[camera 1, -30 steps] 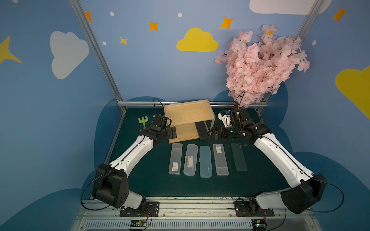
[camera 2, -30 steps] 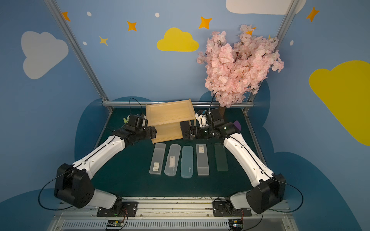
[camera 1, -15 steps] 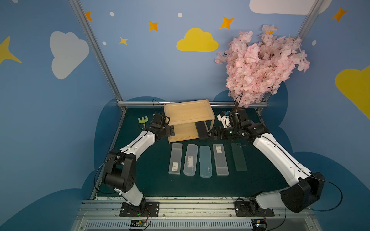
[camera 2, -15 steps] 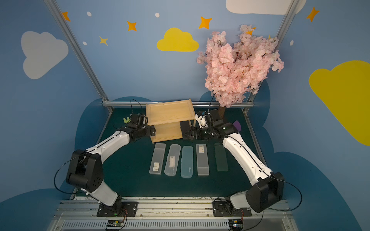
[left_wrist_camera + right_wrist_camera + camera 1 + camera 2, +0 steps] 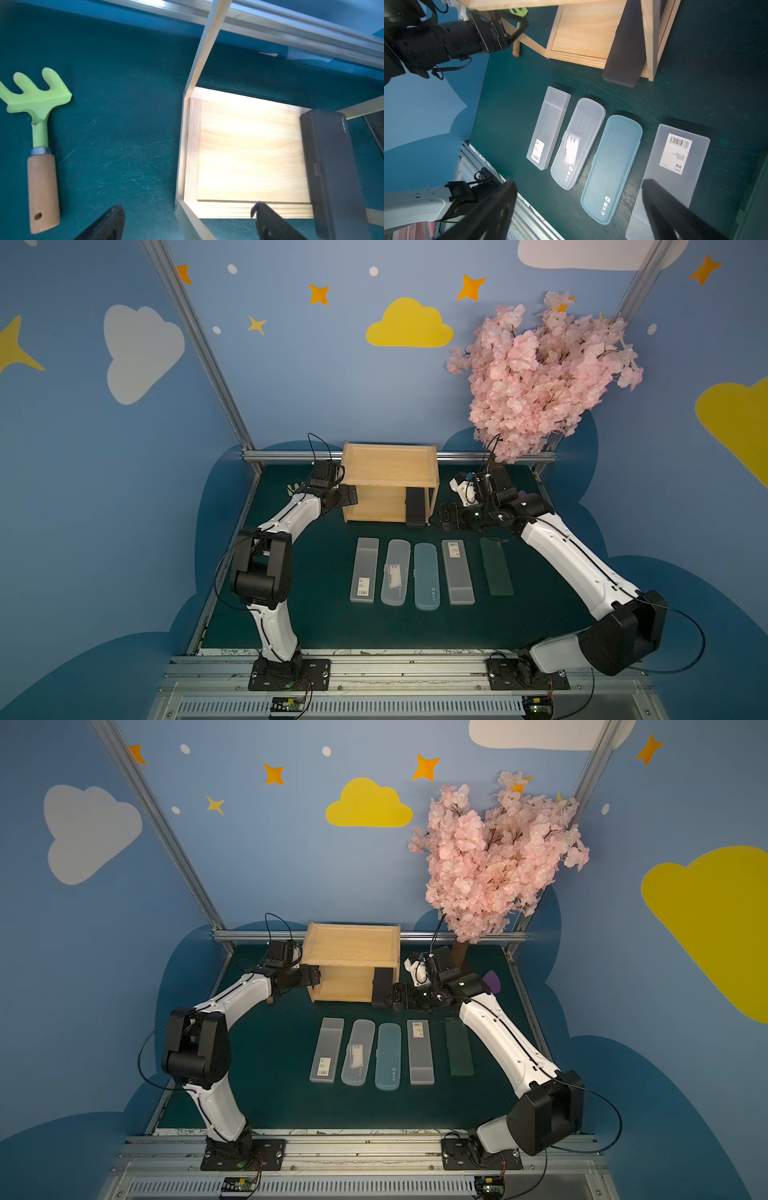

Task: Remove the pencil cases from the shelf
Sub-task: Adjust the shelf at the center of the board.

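Observation:
The light wooden shelf (image 5: 390,472) (image 5: 351,952) stands at the back of the mat. A black pencil case (image 5: 415,506) (image 5: 332,166) (image 5: 625,52) lies on the right of its lower board, its front end sticking out. My left gripper (image 5: 352,495) (image 5: 188,207) is open, straddling the shelf's front left corner. My right gripper (image 5: 436,516) (image 5: 578,184) is open and empty, just right of the black case's front end. In front lie a frosted case (image 5: 364,568), a clear one (image 5: 395,572), a teal one (image 5: 427,574), another frosted (image 5: 457,570) and a dark green (image 5: 495,566).
A green toy rake (image 5: 39,97) (image 5: 294,488) lies on the mat left of the shelf. A purple toy shovel (image 5: 492,982) shows behind the right arm. The pink blossom tree (image 5: 540,373) stands at the back right. A metal rail (image 5: 291,456) runs behind the shelf.
The shelf, skewed a second ago, now sits square. The left gripper has opened wider at its left corner and the left elbow has folded up. The right arm has barely shifted.

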{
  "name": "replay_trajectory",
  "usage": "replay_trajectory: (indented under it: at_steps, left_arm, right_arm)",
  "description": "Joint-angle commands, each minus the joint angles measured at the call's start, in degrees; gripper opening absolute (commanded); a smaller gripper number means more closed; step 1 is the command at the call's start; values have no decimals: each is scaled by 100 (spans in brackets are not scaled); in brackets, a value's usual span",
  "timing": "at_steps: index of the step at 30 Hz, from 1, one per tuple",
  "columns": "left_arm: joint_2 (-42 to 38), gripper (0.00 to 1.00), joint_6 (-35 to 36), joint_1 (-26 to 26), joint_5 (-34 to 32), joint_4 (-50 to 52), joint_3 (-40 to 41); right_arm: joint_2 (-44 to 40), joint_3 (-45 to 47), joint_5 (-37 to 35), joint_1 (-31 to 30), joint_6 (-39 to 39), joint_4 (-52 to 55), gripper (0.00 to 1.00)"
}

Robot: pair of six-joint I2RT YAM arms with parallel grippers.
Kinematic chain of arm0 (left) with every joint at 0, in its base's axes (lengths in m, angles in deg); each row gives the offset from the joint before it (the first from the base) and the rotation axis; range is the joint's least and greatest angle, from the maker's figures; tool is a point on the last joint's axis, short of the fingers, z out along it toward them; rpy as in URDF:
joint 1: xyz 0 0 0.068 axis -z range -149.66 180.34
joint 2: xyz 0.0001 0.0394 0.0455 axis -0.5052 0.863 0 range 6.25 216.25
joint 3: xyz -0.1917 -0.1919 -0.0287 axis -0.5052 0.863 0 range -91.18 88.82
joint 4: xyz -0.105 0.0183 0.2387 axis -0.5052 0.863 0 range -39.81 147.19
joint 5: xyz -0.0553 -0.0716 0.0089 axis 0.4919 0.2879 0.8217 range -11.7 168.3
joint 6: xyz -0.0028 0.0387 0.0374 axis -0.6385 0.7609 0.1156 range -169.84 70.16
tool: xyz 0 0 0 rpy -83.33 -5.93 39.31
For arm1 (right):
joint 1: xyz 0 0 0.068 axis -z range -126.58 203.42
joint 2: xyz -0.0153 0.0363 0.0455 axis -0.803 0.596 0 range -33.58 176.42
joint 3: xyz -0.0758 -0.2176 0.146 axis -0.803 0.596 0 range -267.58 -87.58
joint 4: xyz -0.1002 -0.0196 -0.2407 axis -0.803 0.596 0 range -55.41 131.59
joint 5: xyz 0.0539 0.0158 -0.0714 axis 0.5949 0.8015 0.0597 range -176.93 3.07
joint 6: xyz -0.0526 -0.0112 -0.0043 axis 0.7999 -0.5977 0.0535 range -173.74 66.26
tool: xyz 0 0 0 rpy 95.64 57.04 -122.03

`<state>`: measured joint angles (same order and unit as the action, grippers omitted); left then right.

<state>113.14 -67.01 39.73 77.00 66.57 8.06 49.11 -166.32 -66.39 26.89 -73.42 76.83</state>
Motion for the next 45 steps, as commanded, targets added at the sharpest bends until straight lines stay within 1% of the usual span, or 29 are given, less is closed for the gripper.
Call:
replay_trajectory:
  at_steps: [1,4,6,10,12,13,15,17,20,22,25,29,34,40,42,45]
  left_arm:
    - [-213,100,25,121,411,48,109]
    - [-628,100,-80,288,381,64,468]
    - [-949,100,-113,466,478,75,727]
    - [-1572,100,-178,1167,65,350,1074]
    - [-1811,100,-358,1476,90,254,1313]
    - [-1895,100,-487,1599,25,141,1438]
    - [-1953,100,-658,1654,-192,-94,1668]
    - [-1872,100,-727,1598,-589,-172,1727]
    - [-1658,100,-659,1418,-733,-43,1542]
    - [-1602,100,-578,1328,-679,110,1393]
    - [-1563,100,-558,1194,-665,-69,1412]
    - [-1245,100,-498,928,-631,-158,1191]
    - [-577,100,-314,643,-579,-113,467]
    - [381,100,-261,240,-211,35,-507]
    - [492,100,-229,222,-139,42,-646]
    - [451,100,-215,222,14,-43,-628]
  right_arm:
    - [74,-43,2,47,-28,-58,98]
    - [76,-55,51,55,-44,-58,98]
    - [83,-56,120,52,-40,-67,98]
    - [47,-21,274,68,-59,-67,98]
    - [-21,37,292,82,-94,-65,98]
    - [-76,80,284,86,-105,-75,98]
    - [-164,145,295,90,-115,-88,98]
    - [-213,174,293,92,-103,-82,98]
    - [-280,224,252,95,-89,-58,98]
    - [-278,245,255,96,-88,-84,98]
    - [-221,205,223,99,-103,-91,98]
    - [-213,190,251,86,-167,-155,98]
    - [-193,175,199,90,-150,-76,98]
    - [-83,167,116,99,-124,-36,98]
    - [-11,157,83,103,-98,-23,98]
    - [131,147,49,106,-80,-23,98]
